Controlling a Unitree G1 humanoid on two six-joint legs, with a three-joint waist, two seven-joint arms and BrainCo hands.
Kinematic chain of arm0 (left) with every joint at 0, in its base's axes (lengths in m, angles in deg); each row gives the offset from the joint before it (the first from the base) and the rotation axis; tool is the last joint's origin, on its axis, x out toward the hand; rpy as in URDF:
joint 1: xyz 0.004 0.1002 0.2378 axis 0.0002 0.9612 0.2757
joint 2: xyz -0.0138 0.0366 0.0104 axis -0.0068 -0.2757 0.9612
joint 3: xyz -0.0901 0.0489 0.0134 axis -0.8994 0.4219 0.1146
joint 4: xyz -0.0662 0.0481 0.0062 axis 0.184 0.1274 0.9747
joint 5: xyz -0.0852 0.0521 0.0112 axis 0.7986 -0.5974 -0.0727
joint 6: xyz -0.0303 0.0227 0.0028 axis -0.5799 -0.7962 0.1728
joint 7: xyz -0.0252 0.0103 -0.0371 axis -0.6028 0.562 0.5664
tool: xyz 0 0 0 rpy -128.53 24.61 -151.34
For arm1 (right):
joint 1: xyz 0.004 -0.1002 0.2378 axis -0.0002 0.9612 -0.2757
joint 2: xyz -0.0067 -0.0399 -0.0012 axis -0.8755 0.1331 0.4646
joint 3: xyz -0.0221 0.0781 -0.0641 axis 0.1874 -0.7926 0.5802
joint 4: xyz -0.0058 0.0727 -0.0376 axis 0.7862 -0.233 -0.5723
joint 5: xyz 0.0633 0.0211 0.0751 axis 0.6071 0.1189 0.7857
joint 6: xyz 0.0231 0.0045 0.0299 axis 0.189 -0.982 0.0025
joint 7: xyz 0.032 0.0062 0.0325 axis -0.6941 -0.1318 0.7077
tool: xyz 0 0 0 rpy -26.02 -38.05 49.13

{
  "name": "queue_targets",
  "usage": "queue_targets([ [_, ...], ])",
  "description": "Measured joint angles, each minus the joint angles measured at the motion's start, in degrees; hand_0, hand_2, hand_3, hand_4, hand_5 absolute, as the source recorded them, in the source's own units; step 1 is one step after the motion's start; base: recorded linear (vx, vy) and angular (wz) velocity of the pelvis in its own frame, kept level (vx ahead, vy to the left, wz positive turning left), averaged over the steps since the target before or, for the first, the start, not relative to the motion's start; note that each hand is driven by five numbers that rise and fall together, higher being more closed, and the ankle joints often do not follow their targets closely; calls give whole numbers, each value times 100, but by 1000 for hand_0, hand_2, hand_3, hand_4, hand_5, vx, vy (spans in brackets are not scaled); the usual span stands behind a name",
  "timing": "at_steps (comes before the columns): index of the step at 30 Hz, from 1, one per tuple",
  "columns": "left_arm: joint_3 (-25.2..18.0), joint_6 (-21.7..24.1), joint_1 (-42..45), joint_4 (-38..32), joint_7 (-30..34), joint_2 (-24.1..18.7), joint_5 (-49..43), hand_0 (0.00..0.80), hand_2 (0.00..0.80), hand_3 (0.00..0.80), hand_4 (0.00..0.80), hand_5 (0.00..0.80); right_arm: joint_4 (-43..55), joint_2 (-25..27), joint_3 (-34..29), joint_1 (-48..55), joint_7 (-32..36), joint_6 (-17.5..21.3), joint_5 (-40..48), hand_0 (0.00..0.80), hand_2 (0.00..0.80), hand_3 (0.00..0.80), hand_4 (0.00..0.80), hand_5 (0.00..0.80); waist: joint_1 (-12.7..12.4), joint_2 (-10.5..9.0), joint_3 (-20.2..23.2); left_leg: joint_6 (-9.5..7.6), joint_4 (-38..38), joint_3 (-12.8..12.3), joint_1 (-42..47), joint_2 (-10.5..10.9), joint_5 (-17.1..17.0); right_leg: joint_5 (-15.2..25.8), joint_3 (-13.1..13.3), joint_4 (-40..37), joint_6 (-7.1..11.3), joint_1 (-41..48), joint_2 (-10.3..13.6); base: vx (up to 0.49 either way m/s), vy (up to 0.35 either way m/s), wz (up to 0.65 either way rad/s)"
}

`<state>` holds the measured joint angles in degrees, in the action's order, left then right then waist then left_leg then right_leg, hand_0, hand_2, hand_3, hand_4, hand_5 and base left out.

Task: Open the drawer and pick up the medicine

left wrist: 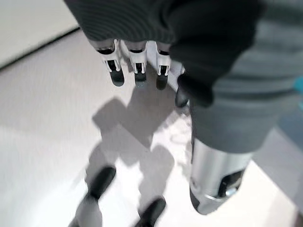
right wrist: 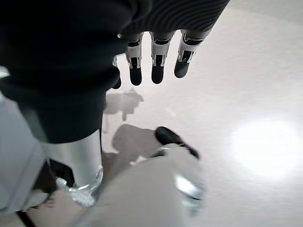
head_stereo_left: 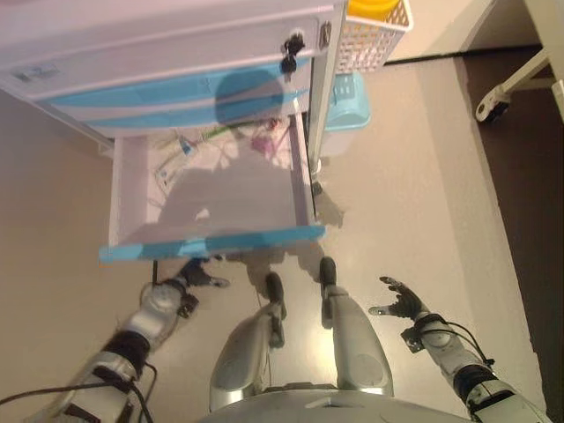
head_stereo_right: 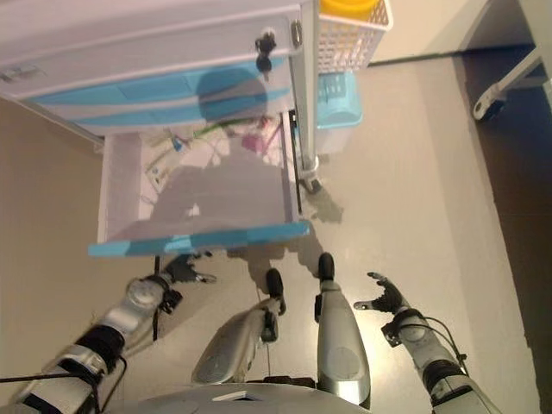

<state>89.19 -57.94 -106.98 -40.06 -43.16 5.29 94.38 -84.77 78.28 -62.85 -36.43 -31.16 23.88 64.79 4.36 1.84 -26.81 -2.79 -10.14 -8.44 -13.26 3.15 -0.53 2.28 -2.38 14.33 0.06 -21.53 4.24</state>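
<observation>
From the left eye view I see the drawer (head_stereo_left: 211, 198) pulled out of the cabinet (head_stereo_left: 176, 62), its blue front (head_stereo_left: 211, 242) nearest me; the medicine (head_stereo_left: 181, 159) appears to be the small flat packets scattered at the far end of the drawer, well apart from both hands. My left hand (head_stereo_left: 196, 275) hangs just below the blue front, and my right hand (head_stereo_left: 398, 301) is out over the floor (head_stereo_left: 423, 176) to the right, fingers spread and holding nothing. The right eye view shows the same layout, plus a white basket (head_stereo_right: 349, 34) hooked on the cabinet's right side and a blue bin (head_stereo_right: 338, 99) on the floor behind it. In the left wrist view the left hand's fingers (left wrist: 137, 66) point loosely down at bare floor, released and empty. The right wrist view shows its fingers (right wrist: 156, 66) relaxed the same way, grasping nothing. I judge the packets light, thin and probably slippery, lying flat on the drawer bottom, so I'd pinch one at an edge. Shadow covers the near half of the drawer, and I can't tell which packet is which or whether anything lies under them.
</observation>
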Motion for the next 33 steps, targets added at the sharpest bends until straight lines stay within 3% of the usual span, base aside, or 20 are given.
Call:
queue_targets([
  [3, -11, -379, -682, -166, 198, -542, 21, 0, 0, 0, 0, 0, 31, 115, -3, -2, -6, -1, 10, 0, 0, 0, 0, 0, 57, -30, -183, -15, -548, 5, -369, -16, 191, -90, 43, 378, -15, -285, 17, 7, 22, 0],
  [8, -91, -616, -1764, -175, 444, -975, 51, 0, 0, 0, 0, 0, 155, 140, -9, 10, -16, 38, 111, 0, 0, 0, 0, 0, 245, -112, -272, -49, -1390, 12, -898, -48, 551, -234, 192, 934, -13, -717, -16, 35, 57, -12],
  [17, 10, -952, -4138, 1384, 616, -1394, 254, 0, 0, 0, 0, 0, 402, 366, 145, 119, 90, 94, 152, 0, 0, 0, 0, 0, 743, -148, -277, -161, -2553, -140, -1460, -214, 1127, -356, 541, 1567, 82, -1168, -222, 41, 78, -23],
  [22, 282, -951, -4580, 2365, 186, -1192, 466, 0, 0, 0, 0, 0, 345, 367, 329, 87, 14, 213, 149, 0, 0, 0, 0, 0, 878, -218, -270, -163, -2845, -95, -1698, -232, 1186, -381, 647, 1716, 109, -1383, -323, -18, 36, -8],
  [26, 263, -864, -4624, 2450, -360, -1163, 723, 0, 0, 0, 0, 0, 355, 320, 381, 111, -52, 285, 148, 0, 0, 0, 0, 0, 904, -378, -245, -179, -2892, -80, -1811, -290, 1176, -419, 686, 1752, 158, -1450, -397, -43, -12, -3],
  [30, 91, -602, -4376, 2062, -450, -1046, 1486, 0, 0, 0, 0, 0, 266, 263, 377, 63, -118, 305, 142, 0, 0, 0, 0, 0, 857, -413, -236, -158, -2672, -55, -1646, -290, 1042, -406, 662, 1553, 159, -1269, -378, -55, -56, 3],
  [33, -519, -252, -3438, 1288, -444, -735, 2021, 0, 0, 0, 0, 0, 246, 133, 366, 83, -117, 309, 133, 0, 0, 0, 0, 0, 794, -400, -214, -156, -2326, 44, -1086, -221, 1039, -405, 577, 1324, 160, -712, -294, 16, -113, 6],
])
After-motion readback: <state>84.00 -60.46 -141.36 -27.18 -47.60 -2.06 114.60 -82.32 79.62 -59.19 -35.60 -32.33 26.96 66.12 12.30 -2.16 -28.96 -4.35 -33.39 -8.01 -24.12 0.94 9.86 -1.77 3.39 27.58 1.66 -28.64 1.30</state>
